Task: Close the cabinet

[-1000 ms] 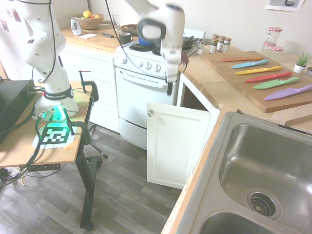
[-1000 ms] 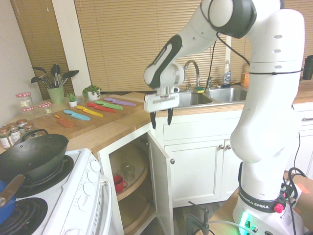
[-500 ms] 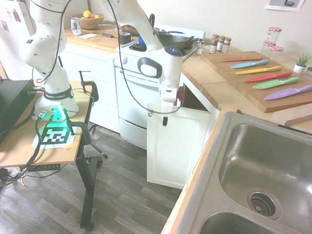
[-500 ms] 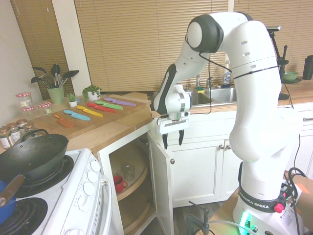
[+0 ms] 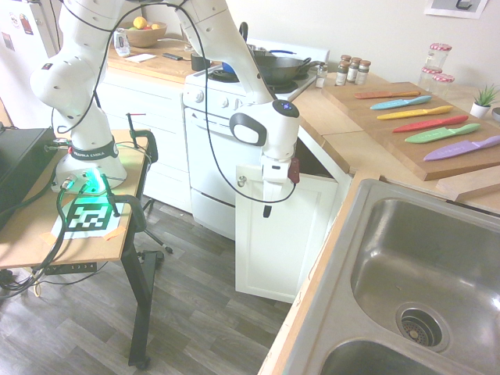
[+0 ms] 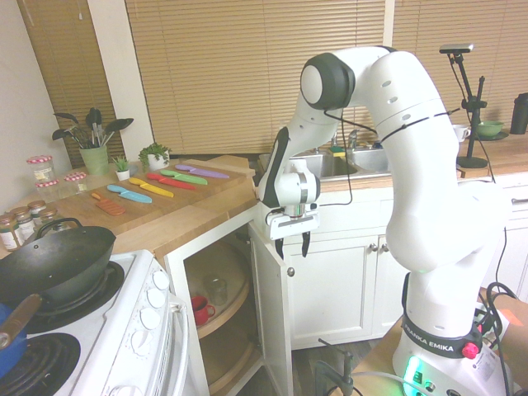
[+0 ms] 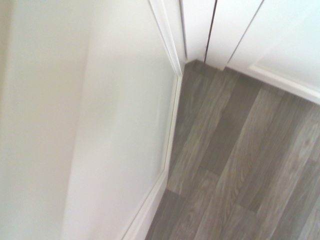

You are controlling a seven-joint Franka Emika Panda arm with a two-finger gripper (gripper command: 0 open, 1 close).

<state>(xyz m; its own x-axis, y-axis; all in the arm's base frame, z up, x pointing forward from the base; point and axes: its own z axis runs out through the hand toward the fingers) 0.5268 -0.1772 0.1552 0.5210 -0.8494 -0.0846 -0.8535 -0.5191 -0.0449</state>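
Our gripper (image 6: pixel 292 243), jaws wide apart and empty, beside white shaker cabinet door (image 5: pixel 280 234); fingers may slip over top edge.

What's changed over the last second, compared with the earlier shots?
The gripper has come down from above counter height to the top edge of the open cabinet door, fingers pointing down and open. It has taken hold of nothing. The door hangs open as before, and the knob and knives have not moved.
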